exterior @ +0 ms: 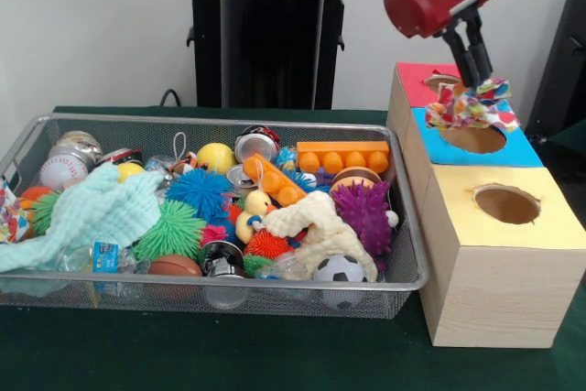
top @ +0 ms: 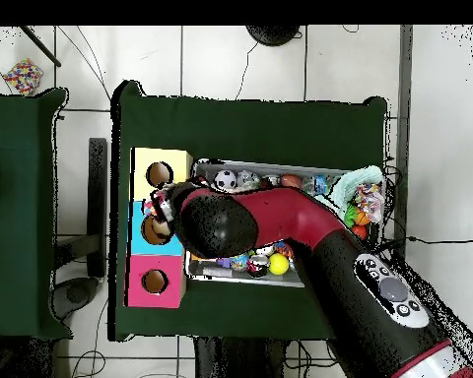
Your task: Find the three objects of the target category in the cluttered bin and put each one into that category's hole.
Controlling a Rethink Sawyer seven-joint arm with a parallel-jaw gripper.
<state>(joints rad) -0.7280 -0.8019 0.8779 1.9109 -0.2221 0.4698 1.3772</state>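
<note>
My gripper (exterior: 476,78) hangs over the blue box top, shut on a multicoloured patterned cloth (exterior: 472,105). The cloth dangles right above the round hole (exterior: 473,139) in the blue section (exterior: 526,148). A red section with its own hole (exterior: 441,81) lies behind, and a yellow section with a hole (exterior: 506,203) in front. In the overhead view the arm (top: 280,221) reaches across the bin to the blue section (top: 140,234), and a bit of the cloth (top: 162,204) shows at its tip. The fingers themselves are hidden there.
The wire mesh bin (exterior: 220,283) holds several toys: a light green cloth (exterior: 92,212), a cream cloth (exterior: 320,226), another patterned cloth (exterior: 9,212) at its left end, spiky balls, a soccer ball (exterior: 341,270), and an orange brick (exterior: 341,155). The wooden box stands right beside the bin.
</note>
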